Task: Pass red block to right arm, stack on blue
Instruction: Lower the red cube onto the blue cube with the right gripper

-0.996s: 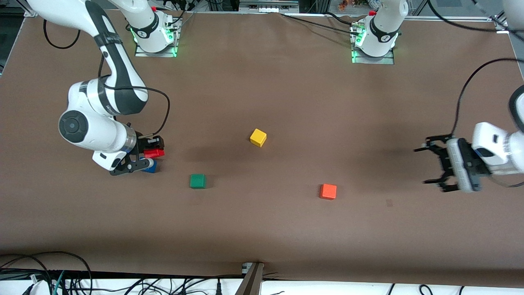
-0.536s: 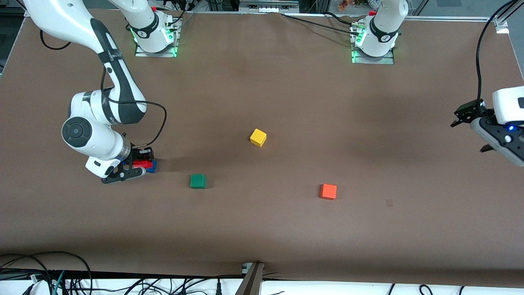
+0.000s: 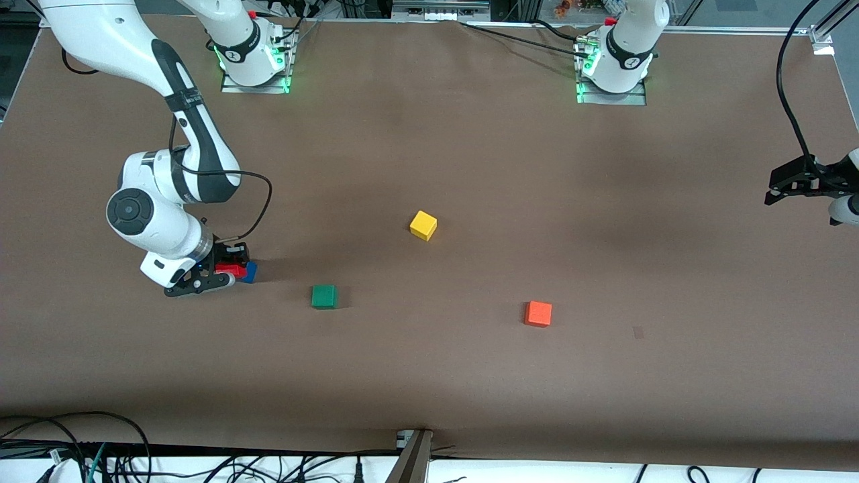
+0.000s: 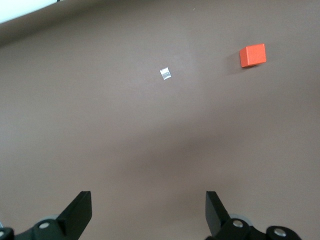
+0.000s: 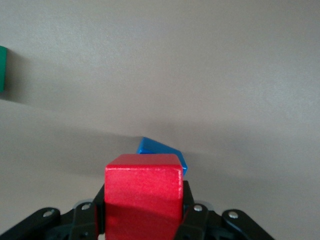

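Note:
My right gripper (image 3: 225, 270) is shut on the red block (image 3: 233, 270) at the right arm's end of the table. It holds the block low, right at the blue cube (image 3: 250, 272), which shows only as a sliver past the red one. In the right wrist view the red block (image 5: 143, 192) sits between the black fingers and covers most of the blue cube (image 5: 162, 152); I cannot tell whether red rests on blue. My left gripper (image 3: 795, 181) is open and empty, raised at the left arm's edge of the table. Its fingertips (image 4: 79, 210) stand wide apart over bare table.
A green cube (image 3: 324, 296) lies beside the blue cube, toward the table's middle. A yellow cube (image 3: 423, 225) lies at the middle. An orange cube (image 3: 538, 313) lies toward the left arm's end and shows in the left wrist view (image 4: 252, 55), beside a small pale scrap (image 4: 165, 73).
My right gripper has sunk with the red block onto the blue cube's place. My left gripper has risen and drawn back toward the table's edge at its own end.

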